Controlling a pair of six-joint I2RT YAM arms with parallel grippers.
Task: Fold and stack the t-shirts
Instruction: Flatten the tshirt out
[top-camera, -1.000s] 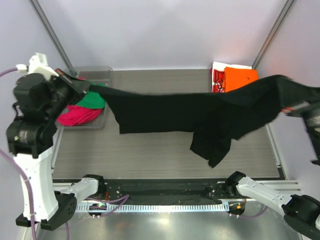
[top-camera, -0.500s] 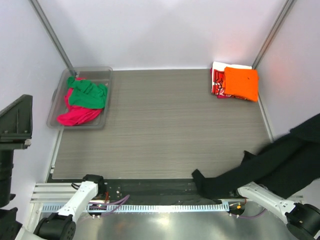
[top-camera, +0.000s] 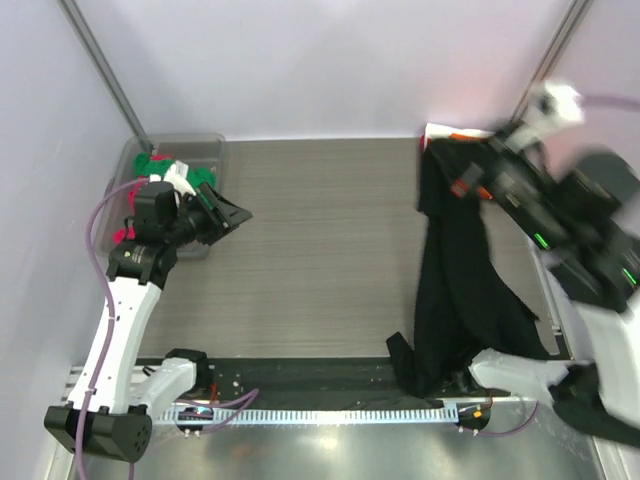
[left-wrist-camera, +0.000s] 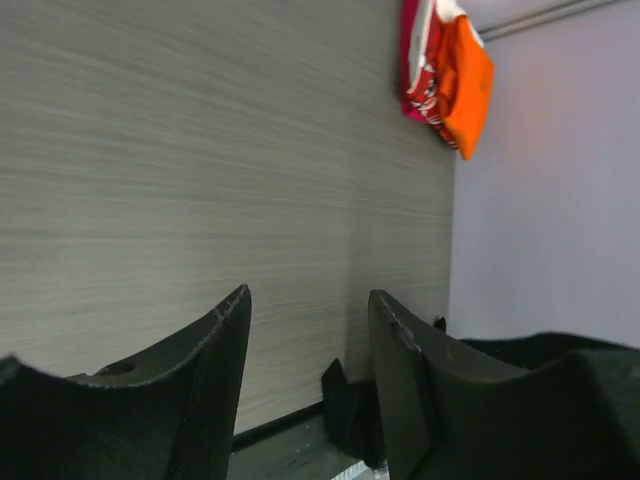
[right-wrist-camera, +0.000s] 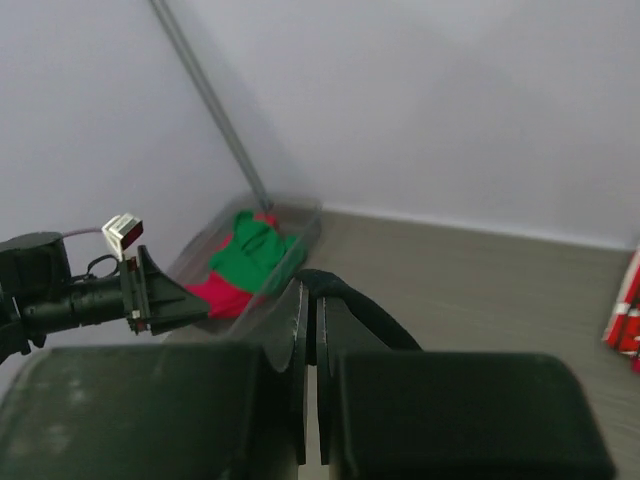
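The black t-shirt (top-camera: 460, 280) hangs in a long drape from my right gripper (top-camera: 455, 165) at the back right, and its lower end lies over the table's near edge. In the right wrist view that gripper (right-wrist-camera: 312, 285) is shut on a fold of the black cloth (right-wrist-camera: 370, 315). My left gripper (top-camera: 238, 213) floats by the bin, and its jaws (left-wrist-camera: 310, 295) are open and empty. The folded orange t-shirt (left-wrist-camera: 468, 80) lies on the red-and-white one (left-wrist-camera: 425, 60) in the far right corner. From above, only the pile's white edge (top-camera: 440, 131) and slivers of orange and red show.
A clear bin (top-camera: 200, 143) at the back left holds the green t-shirt (right-wrist-camera: 255, 245) and the magenta t-shirt (right-wrist-camera: 215, 295). Slanted frame poles stand at both back corners. The black cloth's tail (left-wrist-camera: 350, 405) covers part of the near rail.
The left gripper let go of the black shirt, opened and now sits by the bin. The right arm swung the shirt from a stretched span to hanging at the back right.
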